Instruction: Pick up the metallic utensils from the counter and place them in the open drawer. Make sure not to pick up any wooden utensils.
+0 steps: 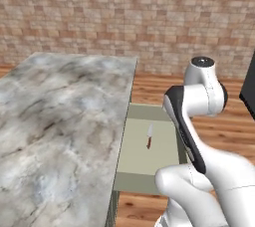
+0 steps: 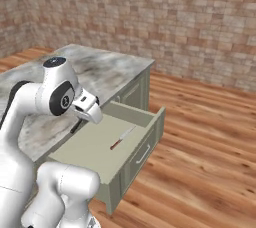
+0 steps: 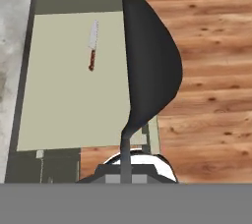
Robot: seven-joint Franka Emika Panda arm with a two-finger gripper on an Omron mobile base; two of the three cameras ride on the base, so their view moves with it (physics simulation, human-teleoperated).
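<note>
Brick walls and a warm plank floor frame the scene, and below them our dark grey spoon (image 3: 150, 66) hangs in the pincer (image 3: 125, 171), its bowl pointing away from the hand and hovering over the right rim of the open drawer (image 3: 59, 125). We hold it by the thin handle, and the pincer is closed on it, the jaws clamped tight around that slim stem. We judge the spoon to be light, stiff and rather slick, so a hold far back on the handle might let the broad bowl swing or twist; our hold near the neck helps steady it, and for a short drop the present one should serve.

On the drawer floor lies the other metallic utensil, a small knife (image 3: 92, 46) with a red-brown handle and pale silvery blade, flat and well clear of the walls. It looks light and rigid too, and already sits where it belongs.

Beside the drawer runs the marbled counter (image 1: 55, 116), its grey-and-white top bare in the part we can see from the left base view. From the right base view, the spoon (image 2: 76, 125) shows as a thin dark shaft below the hand, above the drawer's near corner.
</note>
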